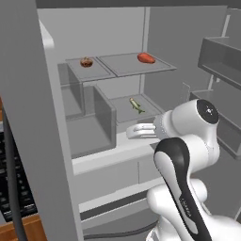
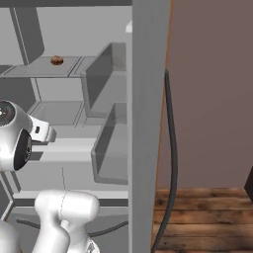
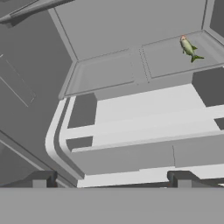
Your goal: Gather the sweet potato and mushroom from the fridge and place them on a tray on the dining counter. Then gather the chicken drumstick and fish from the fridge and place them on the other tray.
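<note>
Hand (image 3: 112,177) wide open, empty, inside fridge (image 1: 117,141); fish (image 1: 136,105) on middle shelf, mushroom (image 1: 86,61) + sweet potato (image 1: 146,57) above.

In your right base view, a plain brown wall (image 2: 212,89) takes up the right side from the top edge down past the middle. Below it you see a wooden floor (image 2: 207,217) of warm brown planks that run across the picture, with darker seams between them. At the right edge, just above where wall and floor meet, a small dark corner (image 2: 250,185) pokes in; you cannot tell what it belongs to.

In your left base view, low on the left, there is a black panel (image 1: 23,193) crossed by rows of pale lines, too blurred to identify. Under it lies a strip of brown wood (image 1: 28,230).
</note>
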Robot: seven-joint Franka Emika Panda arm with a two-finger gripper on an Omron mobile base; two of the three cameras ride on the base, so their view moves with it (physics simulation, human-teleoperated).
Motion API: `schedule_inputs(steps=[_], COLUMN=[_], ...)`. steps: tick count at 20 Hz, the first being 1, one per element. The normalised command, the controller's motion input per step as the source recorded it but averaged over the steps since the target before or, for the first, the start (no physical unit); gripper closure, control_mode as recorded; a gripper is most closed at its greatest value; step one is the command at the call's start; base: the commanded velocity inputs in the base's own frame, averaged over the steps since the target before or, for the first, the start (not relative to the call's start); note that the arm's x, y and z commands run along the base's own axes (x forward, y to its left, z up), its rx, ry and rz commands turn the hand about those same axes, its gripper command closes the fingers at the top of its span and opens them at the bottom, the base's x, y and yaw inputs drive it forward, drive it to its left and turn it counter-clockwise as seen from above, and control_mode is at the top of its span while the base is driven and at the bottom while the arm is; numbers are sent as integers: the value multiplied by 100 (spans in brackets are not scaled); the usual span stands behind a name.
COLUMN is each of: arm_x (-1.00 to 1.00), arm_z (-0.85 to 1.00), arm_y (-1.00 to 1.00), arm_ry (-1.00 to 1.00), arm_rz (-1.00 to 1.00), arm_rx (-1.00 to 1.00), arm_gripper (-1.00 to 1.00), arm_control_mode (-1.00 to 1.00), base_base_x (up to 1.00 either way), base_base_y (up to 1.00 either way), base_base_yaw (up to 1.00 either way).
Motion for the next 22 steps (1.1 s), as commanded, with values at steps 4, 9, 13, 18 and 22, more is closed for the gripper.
schedule_inputs(steps=[4, 9, 13, 18, 22], arm_x=[0, 8, 10, 30, 34], arm_z=[0, 11, 25, 15, 0], arm_y=[0, -10, -51, -50, -33], arm_ry=[0, -1, -1, 1, 5], arm_rz=[0, 0, -9, -15, -17], arm_rx=[0, -1, -2, -1, -2], arm_gripper=[-100, -100, -100, -100, -100], arm_control_mode=[100, -100, -100, -100, -100], base_base_x=[79, 38, 0, 0, 0], base_base_y=[4, 0, 0, 0, 0], base_base_yaw=[0, 1, 0, 0, 0])
